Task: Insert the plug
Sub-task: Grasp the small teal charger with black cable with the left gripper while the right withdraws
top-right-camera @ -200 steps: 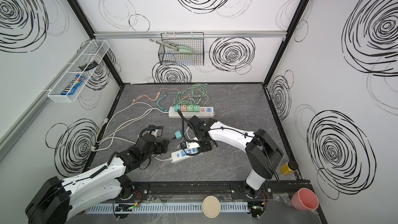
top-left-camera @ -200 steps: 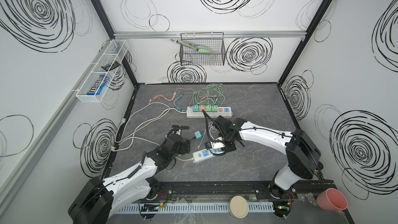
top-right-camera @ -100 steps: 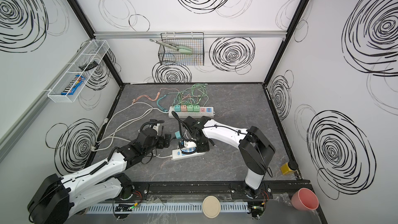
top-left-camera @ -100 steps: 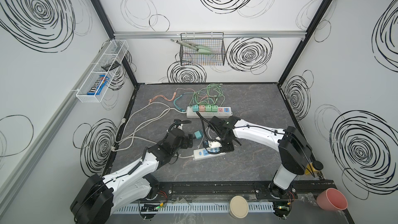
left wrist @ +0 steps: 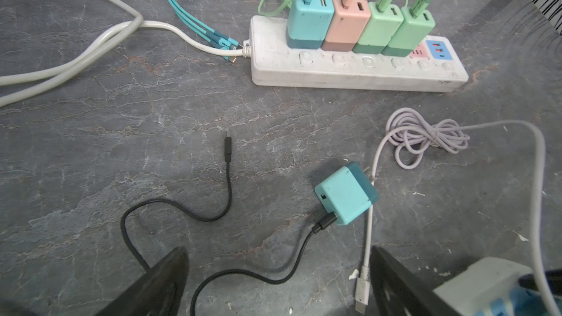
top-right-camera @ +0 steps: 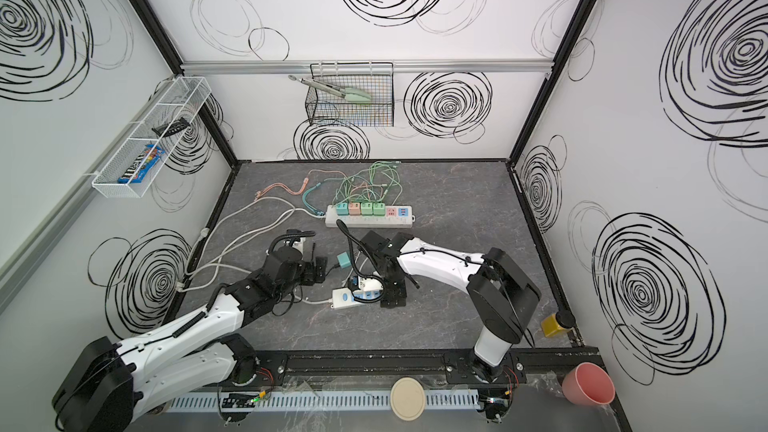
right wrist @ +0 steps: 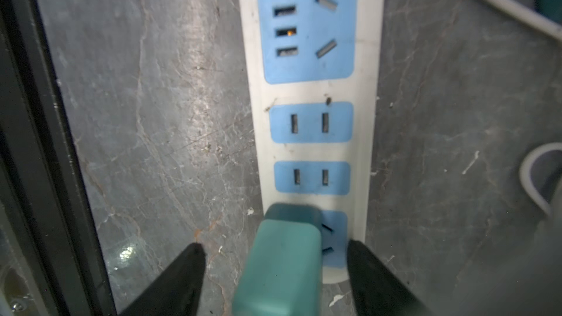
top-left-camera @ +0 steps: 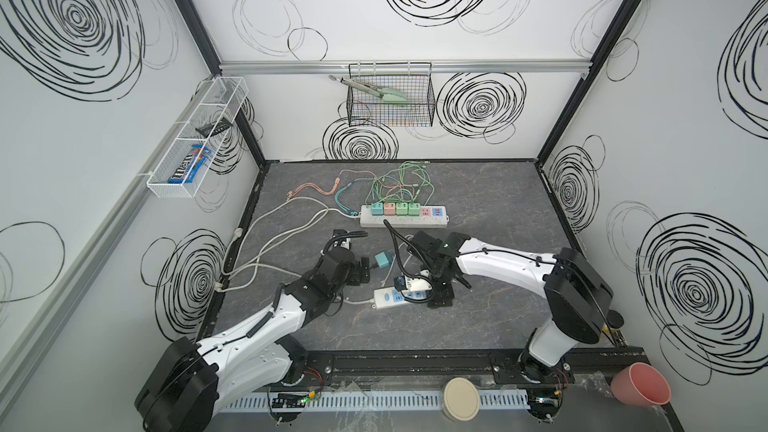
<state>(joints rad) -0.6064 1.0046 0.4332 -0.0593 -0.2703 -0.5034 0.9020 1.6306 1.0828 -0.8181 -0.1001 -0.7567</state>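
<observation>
A teal plug (right wrist: pixel 282 262) stands on the end socket of a small white power strip (right wrist: pixel 365 117) with blue socket faces; its prongs are hidden. My right gripper (right wrist: pixel 275 246) is open, one finger on each side of the plug, with a gap to both. In both top views the strip (top-left-camera: pixel 384 297) (top-right-camera: pixel 341 297) lies at the table's middle front under the right arm. My left gripper (left wrist: pixel 277 253) hangs open over the table, close to a teal charger cube (left wrist: pixel 346 193) (top-left-camera: pixel 382 260) that lies on its side with a black cable (left wrist: pixel 226 177) plugged into it.
A long white power strip (left wrist: pixel 349 69) (top-left-camera: pixel 403 223) carrying several coloured chargers and tangled cables lies further back. A lilac coiled cable (left wrist: pixel 425 135) and a white USB cable (left wrist: pixel 366 238) lie near the cube. Grey cords (top-left-camera: pixel 270 243) run left. A wire basket (top-left-camera: pixel 390 105) hangs on the back wall.
My right gripper has opened and let go of the teal plug, which now stands on the small strip. The left arm moved forward toward the teal cube and stayed open.
</observation>
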